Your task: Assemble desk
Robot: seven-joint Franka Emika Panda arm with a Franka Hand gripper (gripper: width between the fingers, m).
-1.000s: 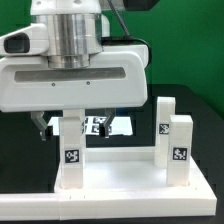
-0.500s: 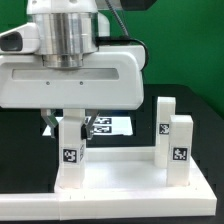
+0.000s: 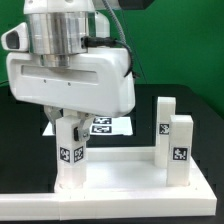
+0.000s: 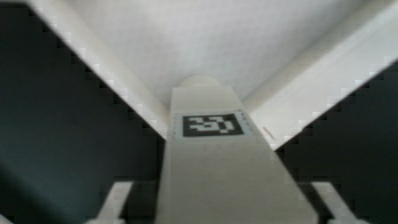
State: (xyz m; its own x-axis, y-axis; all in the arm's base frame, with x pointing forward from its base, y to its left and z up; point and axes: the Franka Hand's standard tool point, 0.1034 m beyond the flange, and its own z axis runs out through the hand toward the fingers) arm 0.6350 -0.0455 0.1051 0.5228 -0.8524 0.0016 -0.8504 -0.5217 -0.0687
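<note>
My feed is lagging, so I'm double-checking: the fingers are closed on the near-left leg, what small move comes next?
Probably keep twisting the leg into its corner socket. The gripper is clamped on it and rotated, the leg stands upright on the panel, and two other legs already stand in place.

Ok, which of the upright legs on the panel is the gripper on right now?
The leg at the exterior view's left corner, directly under the gripper, which is closed on its top. The two legs on the right stand free.

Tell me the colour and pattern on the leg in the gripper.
White leg with black-and-white square tags; clearest in the exterior view.
</note>
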